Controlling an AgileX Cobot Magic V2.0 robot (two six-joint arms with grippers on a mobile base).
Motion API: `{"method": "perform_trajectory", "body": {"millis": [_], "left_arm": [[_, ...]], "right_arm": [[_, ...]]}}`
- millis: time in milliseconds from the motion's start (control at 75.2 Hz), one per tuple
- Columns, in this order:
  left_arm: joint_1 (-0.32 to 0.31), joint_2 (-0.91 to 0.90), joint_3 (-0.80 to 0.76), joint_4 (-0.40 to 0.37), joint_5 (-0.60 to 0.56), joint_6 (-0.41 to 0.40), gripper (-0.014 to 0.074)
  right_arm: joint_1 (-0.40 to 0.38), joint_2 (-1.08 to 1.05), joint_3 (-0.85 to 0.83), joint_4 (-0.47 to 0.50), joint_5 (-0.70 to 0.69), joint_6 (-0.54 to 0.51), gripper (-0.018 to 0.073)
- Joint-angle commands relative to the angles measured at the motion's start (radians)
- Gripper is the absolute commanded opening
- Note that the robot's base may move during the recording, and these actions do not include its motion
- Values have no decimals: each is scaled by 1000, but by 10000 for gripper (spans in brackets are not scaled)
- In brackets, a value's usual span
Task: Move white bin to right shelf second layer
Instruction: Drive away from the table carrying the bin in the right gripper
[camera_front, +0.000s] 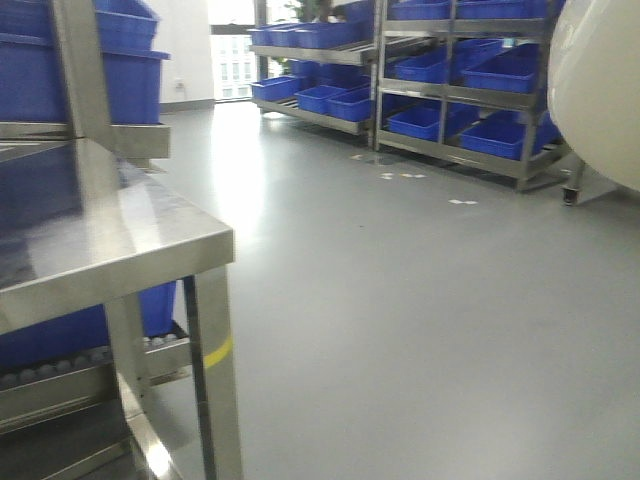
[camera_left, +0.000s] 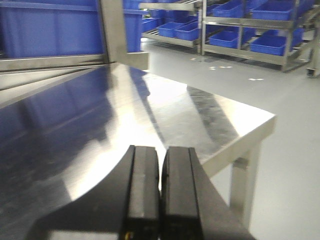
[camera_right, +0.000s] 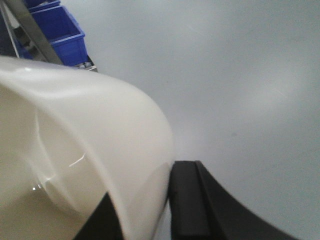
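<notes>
- The white bin (camera_right: 90, 140) is being gripped by its rim in the right gripper (camera_right: 145, 215). The jaws are being pressed almost together, one inside the wall and one outside, with only the thin plastic between them.
- The left gripper (camera_left: 161, 165) is being held fully closed on nothing, its fingers touching, above the shiny steel table top (camera_left: 200, 115).
- In the front view the bin is being shown at 2 o'clock, raised in the air and well clear of the grey floor (camera_front: 400, 330). The table top is lying at 9 o'clock, with a roller rail (camera_front: 90, 360) and a blue crate (camera_front: 155, 305) beneath it at 8 o'clock.
- Far off, at 12 to 1 o'clock, steel racks (camera_front: 378, 90) are being shown loaded with blue crates (camera_front: 500, 135). Which level is the target cannot be told.
- The carrying step is judged to be in hand, as the bin is not yet resting on any shelf.
- The next move is judged to call for the bin to be brought level with the second layer, lifted over the front lip, set flat on the rollers, and only then released.
</notes>
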Motion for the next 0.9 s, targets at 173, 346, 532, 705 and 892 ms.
{"method": "perform_trajectory", "body": {"millis": [173, 346, 532, 705, 892], "left_arm": [[-6, -14, 37, 0, -87, -5, 85], [-6, -14, 37, 0, -87, -5, 85], [-6, -14, 37, 0, -87, -5, 85], [-6, -14, 37, 0, -87, -5, 85], [-6, -14, 37, 0, -87, -5, 85]], "right_arm": [[-5, -4, -30, 15, -86, -3, 56], [-5, -4, -30, 15, -86, -3, 56], [-5, -4, -30, 15, -86, -3, 56], [-5, -4, -30, 15, -86, -3, 56], [-5, -4, -30, 15, -86, -3, 56]]}}
